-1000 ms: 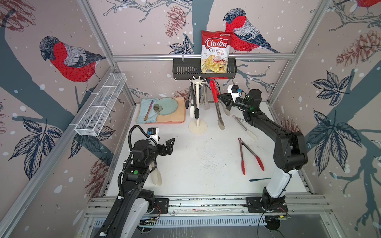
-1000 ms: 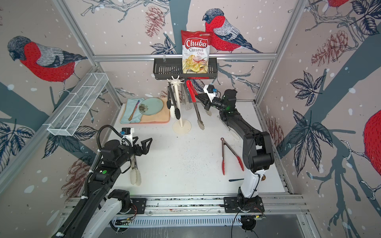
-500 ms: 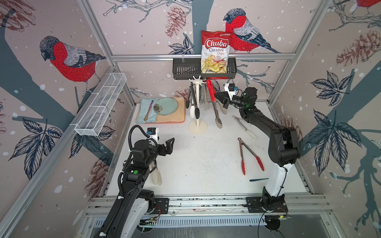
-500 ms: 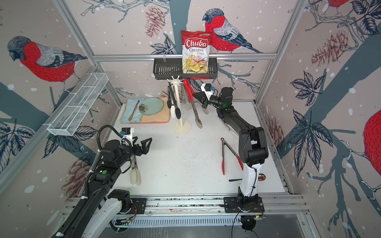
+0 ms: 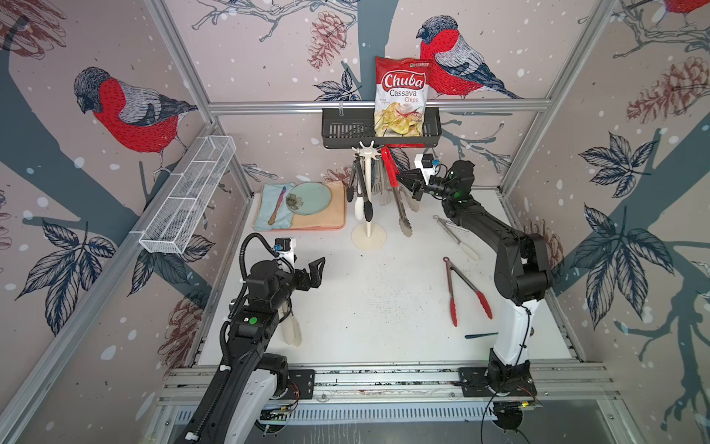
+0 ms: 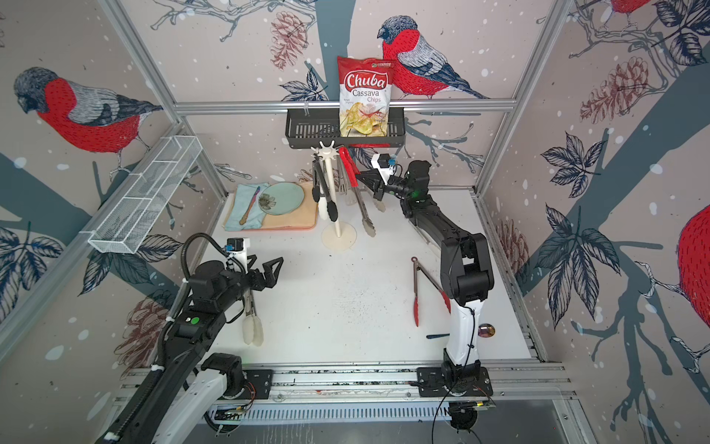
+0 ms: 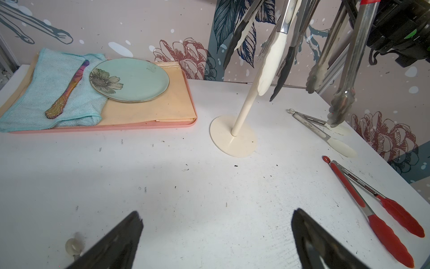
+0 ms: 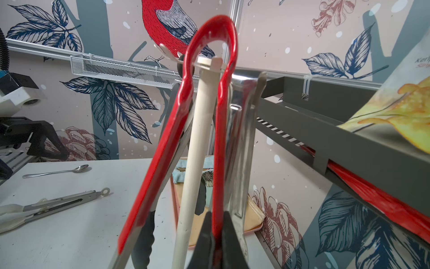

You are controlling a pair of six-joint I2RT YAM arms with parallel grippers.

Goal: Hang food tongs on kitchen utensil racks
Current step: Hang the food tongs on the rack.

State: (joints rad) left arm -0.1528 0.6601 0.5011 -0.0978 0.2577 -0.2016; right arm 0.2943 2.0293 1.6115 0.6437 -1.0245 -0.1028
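The cream-white utensil rack (image 5: 368, 192) stands at the back middle of the table, with several tongs hanging from its star head (image 5: 368, 149). My right gripper (image 5: 404, 180) is shut on one arm of the red-handled tongs (image 5: 391, 173), just right of the rack. In the right wrist view their red bend (image 8: 210, 28) arches over the rack head (image 8: 210, 64), one arm on each side of the pole. On the table lie red-tipped tongs (image 5: 463, 292) and white-tipped tongs (image 5: 457, 238). Another white-tipped pair (image 5: 292, 330) lies under my left arm. My left gripper (image 5: 312, 269) hovers open and empty at front left.
A black slotted basket (image 5: 345, 130) holding a chips bag (image 5: 401, 96) hangs just above and behind the rack. A white wire shelf (image 5: 188, 200) lines the left wall. A pink tray (image 5: 307, 225) with plate, cloth and small utensil sits back left. A dark-handled spoon (image 5: 480, 335) lies by the right arm's base.
My right gripper has carried the red-handled tongs left and closer to the rack, so their bend now sits over the rack head. The left arm has not moved.
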